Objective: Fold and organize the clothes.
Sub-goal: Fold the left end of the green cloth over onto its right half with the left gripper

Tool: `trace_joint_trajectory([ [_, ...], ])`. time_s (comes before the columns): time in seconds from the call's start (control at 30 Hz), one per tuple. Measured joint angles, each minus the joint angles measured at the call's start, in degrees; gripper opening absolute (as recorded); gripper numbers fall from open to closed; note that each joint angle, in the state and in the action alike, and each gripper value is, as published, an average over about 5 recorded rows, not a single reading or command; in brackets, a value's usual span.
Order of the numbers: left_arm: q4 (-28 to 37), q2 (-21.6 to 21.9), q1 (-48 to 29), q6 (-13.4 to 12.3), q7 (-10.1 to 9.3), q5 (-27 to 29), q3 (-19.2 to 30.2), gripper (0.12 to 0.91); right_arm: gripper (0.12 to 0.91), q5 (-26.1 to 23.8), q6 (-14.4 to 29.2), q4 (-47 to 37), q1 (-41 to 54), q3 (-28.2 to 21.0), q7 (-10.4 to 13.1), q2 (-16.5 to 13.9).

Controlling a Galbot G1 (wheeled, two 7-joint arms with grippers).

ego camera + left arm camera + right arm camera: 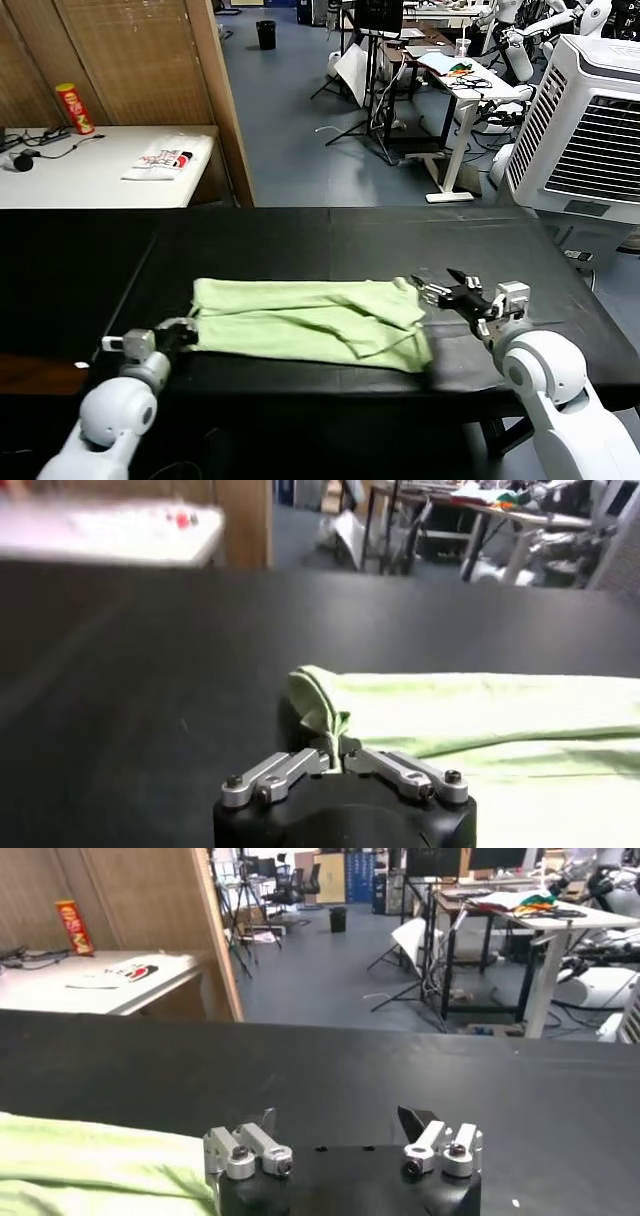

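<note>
Green shirt (470, 720) edge pinched in left jaws; right jaws wide, empty.

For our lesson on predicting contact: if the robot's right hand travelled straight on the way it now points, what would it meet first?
Probably the table top. In the head view the open right hand points across the black table past the cloth's right end, just beside its fingertips. Its height above the table is unclear, so it might skim over the top.

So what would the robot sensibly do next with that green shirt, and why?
Probably fold the shirt with the left gripper: the left gripper is already pinched shut on one corner, while the right one stands open beside the cloth, gripping nothing.
</note>
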Motion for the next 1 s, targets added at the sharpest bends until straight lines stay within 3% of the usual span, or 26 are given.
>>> trace_joint_trajectory([
  [0.13, 2.57, 5.62, 0.14, -2.12, 1.16, 2.01, -2.18, 0.157, 0.798, -0.45, 0.14, -0.03, -0.62, 0.28, 0.02, 0.74],
  [0.3, 5.59, 12.38, 0.37, -4.18, 1.18, 4.56, -4.72, 0.157, 0.798, -1.43, 0.53, -0.02, -1.46, 0.45, 0.00, 1.33],
  [0.47, 4.97, 14.33, 1.17, -3.68, 0.38, 5.22, -5.46, 0.157, 0.798, -2.33, 0.83, 0.21, -2.30, 0.63, -0.01, 1.86],
  [0.6, 1.22, 12.56, 0.72, -1.27, -0.92, 4.10, -4.17, 0.157, 0.798, -3.03, 1.11, 0.74, -3.29, 1.22, -0.02, 2.03],
  [0.83, -7.05, 5.35, -1.70, 3.56, -4.30, -2.55, 1.26, 0.157, 0.798, -4.29, 1.69, 1.53, -5.64, 3.00, -0.09, 2.41],
  [1.0, -9.72, 0.11, -3.99, 5.19, -5.79, -5.82, 6.60, 0.157, 0.798, -5.17, 1.88, 2.10, -7.11, 3.82, -0.14, 3.27],
])
